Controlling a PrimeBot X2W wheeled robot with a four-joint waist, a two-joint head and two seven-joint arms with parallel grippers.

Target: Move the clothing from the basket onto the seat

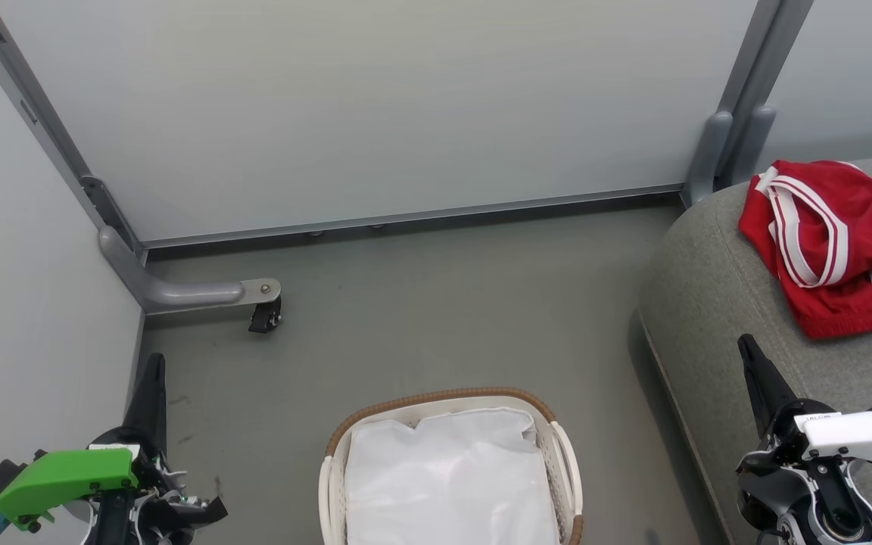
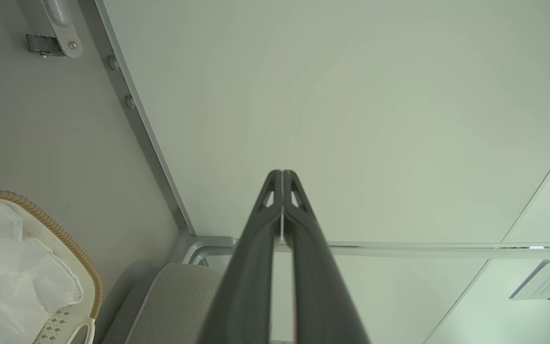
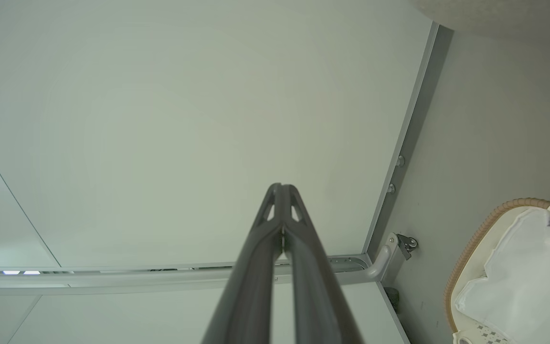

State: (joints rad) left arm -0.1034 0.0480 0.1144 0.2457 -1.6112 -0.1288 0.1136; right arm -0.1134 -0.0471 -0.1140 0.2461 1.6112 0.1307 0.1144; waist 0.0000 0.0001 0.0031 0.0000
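The red clothing (image 1: 829, 242) with white trim lies crumpled on the grey seat (image 1: 708, 303) at the right of the head view. On the floor at bottom centre stands the white basket (image 1: 337, 446), brown-rimmed, with a white liner (image 1: 451, 477) inside. My left gripper (image 1: 154, 362) is at the lower left, shut and holding nothing, its fingertips (image 2: 282, 174) pressed together. Over the seat's front edge at the lower right, my right gripper (image 1: 745, 342) is shut too, with nothing between its fingertips (image 3: 282, 187). The basket's rim (image 2: 41, 215) also shows at the lower left of the left wrist view and the basket (image 3: 475, 243) at the right wrist view's lower right.
Pale partition panels (image 1: 368, 113) close off the back and left. A grey partition foot with a caster (image 1: 263, 314) juts onto the floor at the left. Grey posts (image 1: 724, 151) stand behind the seat. Open grey floor (image 1: 443, 303) lies between basket and panels.
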